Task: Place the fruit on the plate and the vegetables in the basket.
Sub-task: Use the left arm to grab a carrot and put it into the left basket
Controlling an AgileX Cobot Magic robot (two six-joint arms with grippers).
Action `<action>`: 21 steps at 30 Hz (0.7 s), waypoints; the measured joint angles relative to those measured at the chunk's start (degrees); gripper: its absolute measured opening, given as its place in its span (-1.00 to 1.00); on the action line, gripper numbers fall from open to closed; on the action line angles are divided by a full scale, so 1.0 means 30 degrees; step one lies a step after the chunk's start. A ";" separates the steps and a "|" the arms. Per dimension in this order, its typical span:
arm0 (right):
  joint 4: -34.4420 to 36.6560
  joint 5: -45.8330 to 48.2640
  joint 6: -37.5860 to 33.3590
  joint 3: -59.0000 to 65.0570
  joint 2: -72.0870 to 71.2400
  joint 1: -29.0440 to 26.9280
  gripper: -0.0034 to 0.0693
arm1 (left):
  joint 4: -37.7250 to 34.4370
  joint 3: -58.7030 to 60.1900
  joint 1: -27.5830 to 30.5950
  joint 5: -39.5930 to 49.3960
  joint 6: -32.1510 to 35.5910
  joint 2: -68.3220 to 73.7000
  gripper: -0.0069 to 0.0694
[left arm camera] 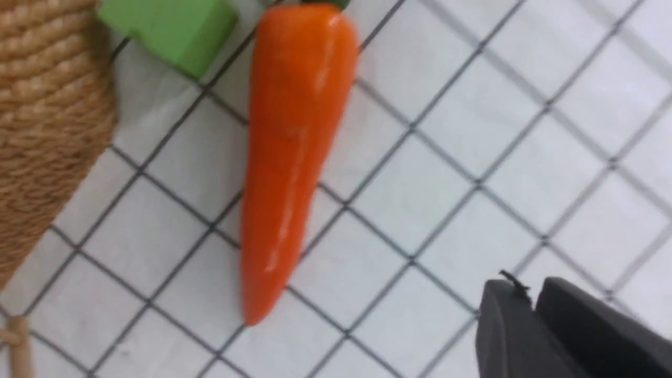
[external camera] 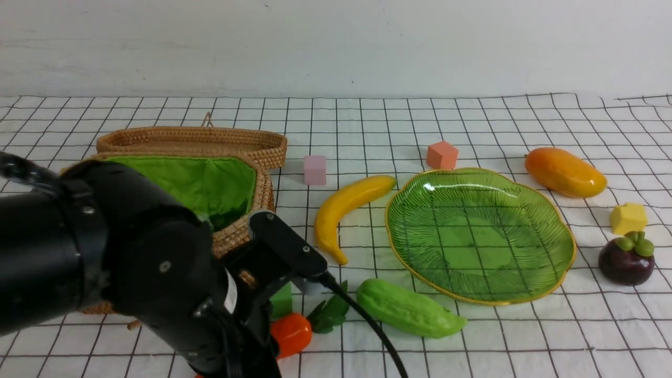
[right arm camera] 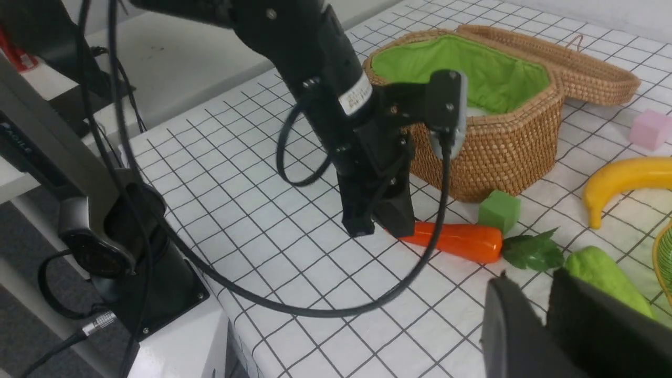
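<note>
The orange carrot [left arm camera: 294, 157] lies on the checked cloth beside the wicker basket [external camera: 247, 231], its leaves [external camera: 328, 314] pointing at the light-green cucumber [external camera: 407, 310]. My left gripper [left arm camera: 527, 286] is low by the carrot's thin tip [right arm camera: 415, 233]. Its fingers stand together with nothing between them, and the carrot is off to one side. My right gripper [right arm camera: 543, 286] hangs near the table's front, partly open and empty, with the cucumber [right arm camera: 604, 275] just beyond it. The green plate [external camera: 569, 247] holds nothing. The banana [external camera: 346, 210], mango [external camera: 564, 170] and mangosteen [external camera: 627, 260] lie around it.
The basket's lid [external camera: 194, 139] lies open behind it. A green cube [left arm camera: 168, 26] sits between the basket and the carrot. Pink [external camera: 315, 169], orange [external camera: 442, 155] and yellow [external camera: 628, 218] cubes lie near the plate. The left arm's cable [right arm camera: 294, 307] loops over the cloth.
</note>
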 joint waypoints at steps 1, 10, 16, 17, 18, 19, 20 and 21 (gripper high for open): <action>0.0000 0.0046 0.0000 0.0000 0.0000 0.0000 -0.53 | 0.0596 0.0000 0.0000 -0.0116 -0.0107 0.0354 -0.38; 0.0934 0.0427 0.0014 0.0000 0.0000 0.0000 -0.52 | 0.4497 0.0000 0.0000 -0.2775 -0.1400 0.4189 0.45; 0.1013 0.1151 0.0245 0.0000 0.0000 0.0000 -0.52 | 0.6771 0.0000 0.0000 -0.3624 -0.4050 0.6079 0.20; 0.1013 0.1192 0.0312 0.0000 0.0000 0.0000 -0.52 | 0.6795 -0.0042 0.0000 -0.3631 -0.4232 0.6130 0.08; 0.1013 0.1209 0.0366 0.0000 0.0000 0.0000 -0.52 | 0.6855 -0.0040 -0.0015 -0.3660 -0.4367 0.6169 -0.06; 0.1055 0.1209 0.0443 0.0000 0.0000 0.0000 -0.52 | 0.6904 -0.0040 -0.0023 -0.3679 -0.4463 0.6169 -0.17; 0.1072 0.1209 0.0444 0.0000 0.0000 0.0000 -0.52 | 0.6947 -0.0040 -0.0023 -0.3656 -0.4482 0.6169 -0.16; 0.1078 0.1209 0.0460 0.0000 0.0000 0.0000 -0.52 | 0.6992 -0.0040 -0.0039 -0.3599 -0.4482 0.6151 -0.14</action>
